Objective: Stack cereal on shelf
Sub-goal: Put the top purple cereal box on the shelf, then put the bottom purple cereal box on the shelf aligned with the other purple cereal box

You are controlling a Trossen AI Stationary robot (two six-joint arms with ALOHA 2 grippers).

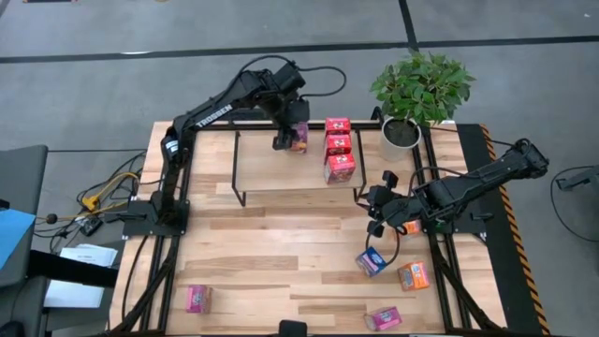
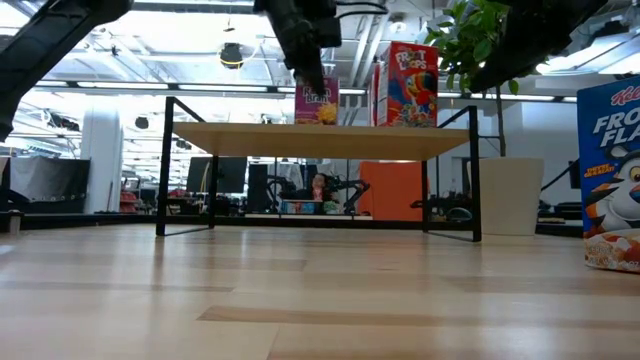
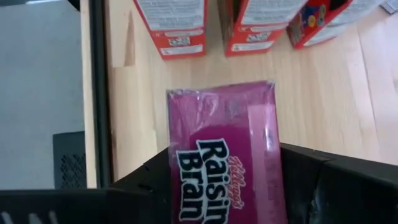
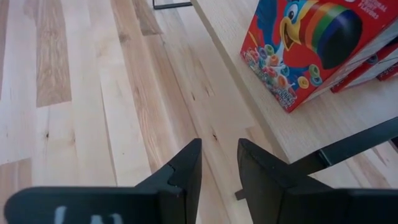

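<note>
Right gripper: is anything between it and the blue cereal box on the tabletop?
Nothing visible blocks it. In the high view the right gripper hangs over bare tabletop, jaws parted and empty, and the blue cereal box lies just nearer the front edge. An orange box lies beside it, off the direct path.

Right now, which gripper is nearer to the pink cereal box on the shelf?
The left one. The left gripper is at the pink cereal box on the shelf, fingers either side. The right gripper hangs over the tabletop in front of the shelf, well away.
</note>
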